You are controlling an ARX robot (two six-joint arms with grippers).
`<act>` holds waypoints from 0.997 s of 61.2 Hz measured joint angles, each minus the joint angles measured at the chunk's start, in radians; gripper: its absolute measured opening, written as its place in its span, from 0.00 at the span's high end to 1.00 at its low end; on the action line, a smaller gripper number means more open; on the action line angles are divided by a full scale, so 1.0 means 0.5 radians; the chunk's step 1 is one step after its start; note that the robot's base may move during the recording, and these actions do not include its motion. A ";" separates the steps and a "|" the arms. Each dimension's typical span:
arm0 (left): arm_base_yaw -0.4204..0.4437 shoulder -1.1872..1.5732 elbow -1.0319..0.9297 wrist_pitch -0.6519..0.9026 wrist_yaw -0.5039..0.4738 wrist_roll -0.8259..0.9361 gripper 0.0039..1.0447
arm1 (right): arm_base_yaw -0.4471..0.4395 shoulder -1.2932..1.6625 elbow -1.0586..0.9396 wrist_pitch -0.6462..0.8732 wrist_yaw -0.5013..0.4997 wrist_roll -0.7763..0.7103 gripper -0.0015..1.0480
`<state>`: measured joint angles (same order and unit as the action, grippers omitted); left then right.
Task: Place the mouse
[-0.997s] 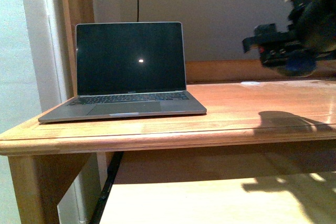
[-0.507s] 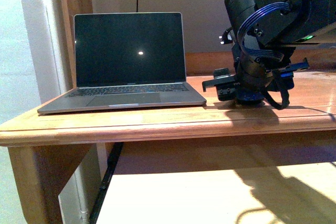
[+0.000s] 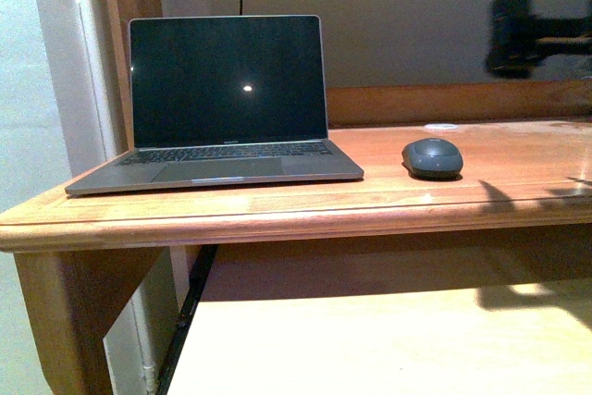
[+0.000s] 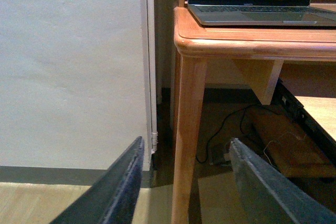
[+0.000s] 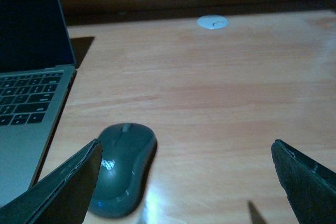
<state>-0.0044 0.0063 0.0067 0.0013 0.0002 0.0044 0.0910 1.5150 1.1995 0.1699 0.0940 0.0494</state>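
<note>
The dark grey mouse [image 3: 432, 157] lies flat on the wooden desk [image 3: 277, 215], just right of the laptop [image 3: 227, 104]. In the right wrist view the mouse [image 5: 122, 166] sits free on the wood near one finger. My right gripper [image 5: 186, 153] is open and empty, raised above and to the right of the mouse; a blurred part of its arm [image 3: 532, 34] shows at the upper right of the front view. My left gripper [image 4: 184, 153] is open and empty, low beside the desk's leg [image 4: 186, 140], off the desk.
A small flat white disc [image 3: 441, 126] lies near the desk's back rail, also in the right wrist view [image 5: 212, 22]. The laptop's keyboard edge [image 5: 26, 103] is close beside the mouse. Cables and a lower shelf [image 4: 310, 114] lie under the desk.
The right arm came down onto the desk beside the laptop, then lifted away up and to the right. The mouse now lies on the desk where the gripper was.
</note>
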 joint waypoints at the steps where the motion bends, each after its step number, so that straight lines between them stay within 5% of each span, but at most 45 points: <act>1: 0.000 0.000 0.000 0.000 0.000 0.000 0.07 | -0.048 -0.079 -0.076 0.018 -0.085 -0.018 0.07; 17: 0.000 0.000 0.000 0.000 0.000 0.000 0.07 | -0.718 -0.907 -1.126 -0.074 -1.291 -0.565 0.07; 34: 0.000 0.000 0.000 0.000 -0.001 0.000 0.07 | -1.279 -1.079 -1.441 -0.500 -2.020 -1.222 0.07; 44: 0.000 0.000 0.000 0.000 0.000 0.000 0.07 | -1.448 -1.032 -1.447 -0.886 -2.113 -1.679 0.07; 61: 0.000 0.000 0.000 0.000 -0.001 0.000 0.07 | -1.416 -0.946 -1.517 -1.156 -2.054 -2.138 0.07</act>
<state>-0.0044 0.0063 0.0067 0.0013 -0.0002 0.0044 -0.6170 1.0420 0.4412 -0.4080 -0.9329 -1.0195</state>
